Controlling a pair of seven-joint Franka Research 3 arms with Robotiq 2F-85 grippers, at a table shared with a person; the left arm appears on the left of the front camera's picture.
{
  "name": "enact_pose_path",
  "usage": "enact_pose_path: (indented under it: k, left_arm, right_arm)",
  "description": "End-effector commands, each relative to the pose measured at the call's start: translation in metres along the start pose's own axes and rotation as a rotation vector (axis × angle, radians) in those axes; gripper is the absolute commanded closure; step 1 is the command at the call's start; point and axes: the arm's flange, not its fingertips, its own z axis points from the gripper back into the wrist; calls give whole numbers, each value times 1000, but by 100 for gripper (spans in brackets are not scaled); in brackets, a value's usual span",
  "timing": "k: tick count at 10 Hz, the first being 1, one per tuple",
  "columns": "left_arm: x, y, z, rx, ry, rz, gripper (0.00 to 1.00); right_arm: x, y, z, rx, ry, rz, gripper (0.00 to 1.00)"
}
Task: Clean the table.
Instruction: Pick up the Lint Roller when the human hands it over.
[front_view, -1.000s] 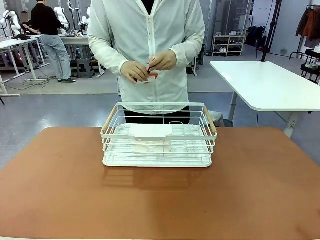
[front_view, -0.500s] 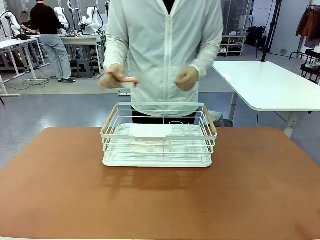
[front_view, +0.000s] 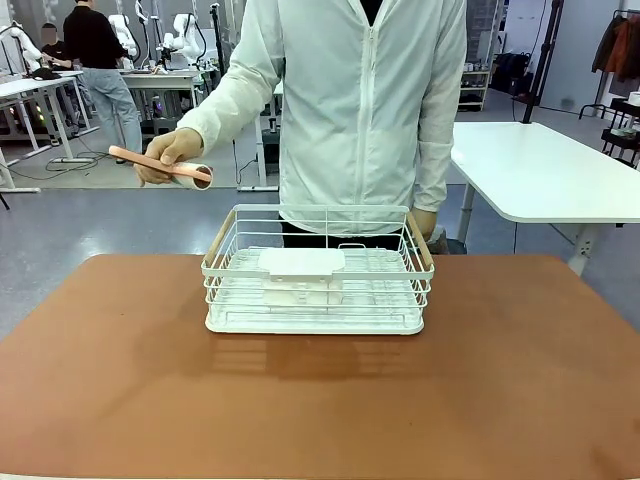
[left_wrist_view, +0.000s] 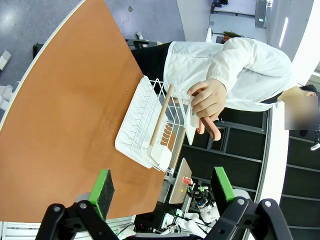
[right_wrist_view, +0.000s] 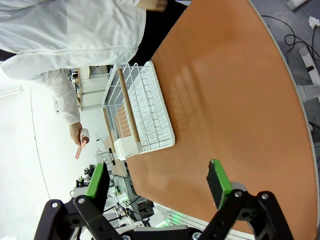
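Observation:
The reddish-brown table (front_view: 320, 400) carries a white wire basket (front_view: 318, 270) with wooden handles at its far middle. Behind it stands a person in a white jacket, one hand (front_view: 172, 150) held out to picture left gripping a pink-handled roller (front_view: 160, 165). In the left wrist view my left gripper (left_wrist_view: 162, 187) is open and empty, high above the table (left_wrist_view: 65, 100), with the basket (left_wrist_view: 155, 127) and the roller (left_wrist_view: 205, 122) farther off. In the right wrist view my right gripper (right_wrist_view: 156, 181) is also open and empty over the table (right_wrist_view: 235, 100), looking at the basket (right_wrist_view: 140, 112) and the roller (right_wrist_view: 82, 142).
A white-topped table (front_view: 540, 170) stands at the back right. Other workbenches and a person in black (front_view: 95, 60) are far back left. The basket holds a white insert (front_view: 302, 265).
The person's hands, first together at the chest, have parted. One hand swung out to picture left with the roller; the other arm dropped to the side.

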Motion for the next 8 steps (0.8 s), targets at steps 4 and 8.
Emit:
enact_pose_path:
  k: [4, 8]
  left_arm:
    - [2, 0, 4, -13, 8, -11, 0]
    - [-24, -61, -23, 79, -34, 109, 0]
  right_arm:
    - [-2, 2, 2, 7, 3, 8, 0]
    - [-2, 2, 2, 7, 3, 8, 0]
